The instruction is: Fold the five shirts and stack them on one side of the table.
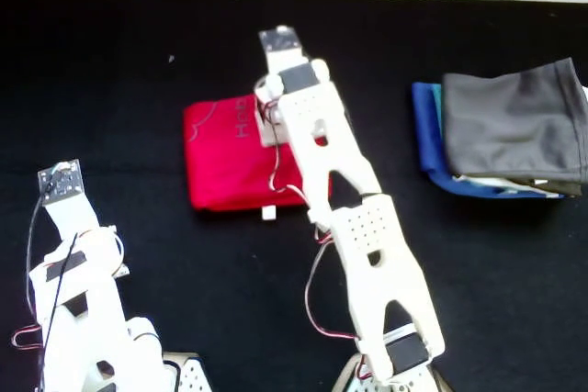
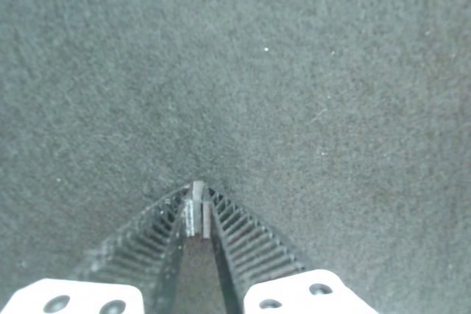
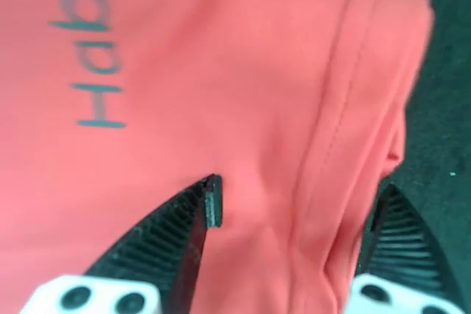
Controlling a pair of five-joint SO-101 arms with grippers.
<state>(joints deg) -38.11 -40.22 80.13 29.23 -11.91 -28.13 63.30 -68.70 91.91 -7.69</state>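
Shirt in red (image 3: 184, 108), folded into a rough rectangle with grey lettering up, lies near mid-table under your right arm (image 1: 367, 227). Your right gripper (image 3: 298, 204) stands wide open across the shirt's hemmed edge: one finger (image 3: 210, 207) is over the red cloth, the other over the black table cover (image 3: 449, 123) just beside that edge. It grips nothing; whether either finger touches the cloth cannot be told.

Your left gripper (image 2: 196, 207) is closed tight, tip to tip, with nothing between the fingers, low over black cover on the left side of the table.

On your right arm's side sits the stack of folded shirts (image 1: 510, 130), grey on top, blue beneath. A band of black cover separates it from the red shirt, and more runs behind both to the table's far edge.
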